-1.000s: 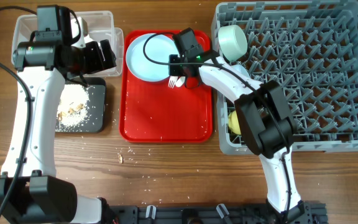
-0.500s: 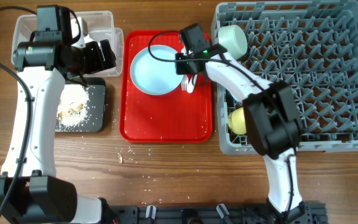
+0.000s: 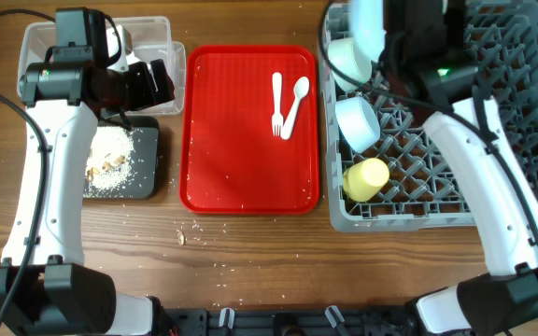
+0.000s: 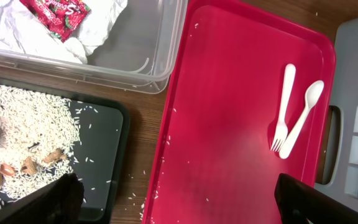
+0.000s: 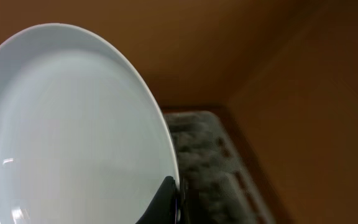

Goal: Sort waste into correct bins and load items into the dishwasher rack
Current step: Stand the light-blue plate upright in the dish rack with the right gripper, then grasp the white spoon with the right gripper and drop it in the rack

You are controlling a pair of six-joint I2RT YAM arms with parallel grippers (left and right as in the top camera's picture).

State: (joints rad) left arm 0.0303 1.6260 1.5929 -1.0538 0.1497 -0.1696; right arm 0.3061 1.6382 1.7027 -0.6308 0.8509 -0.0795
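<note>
Pale blue round plate (image 5: 73,124) held on edge, up over far-left corner of large square grey plastic dishwasher rack (image 3: 493,112); right gripper (image 5: 169,200) clamped on its rim, cannot tell if the plate touches the pegs. Rack fills right side of tabletop (image 3: 250,271). In its left columns: one pale blue bowl (image 3: 348,58) tilted at the far end, second pale blue bowl (image 3: 358,121) just nearer, small yellow cup (image 3: 365,177) on its side toward the near-left corner. White plastic fork (image 3: 276,103) and white plastic spoon (image 3: 293,105) lie side by side, touching at the near ends, on far-right part of red rectangular tray (image 3: 250,149) mid-tabletop. Clear plastic rectangular tub (image 3: 152,33) at far-left corner holds red printed snack wrapper (image 4: 58,14) on crumpled white paper (image 4: 5,25). Shallow black rectangular tray (image 3: 143,177) just nearer holds white grains and beige-brown scraps (image 4: 17,168). Left gripper (image 4: 179,186) hangs above tub/black tray, fingers wide apart, nothing held. Loose crumbs (image 3: 181,237) on tabletop near red tray's near-left corner.
</note>
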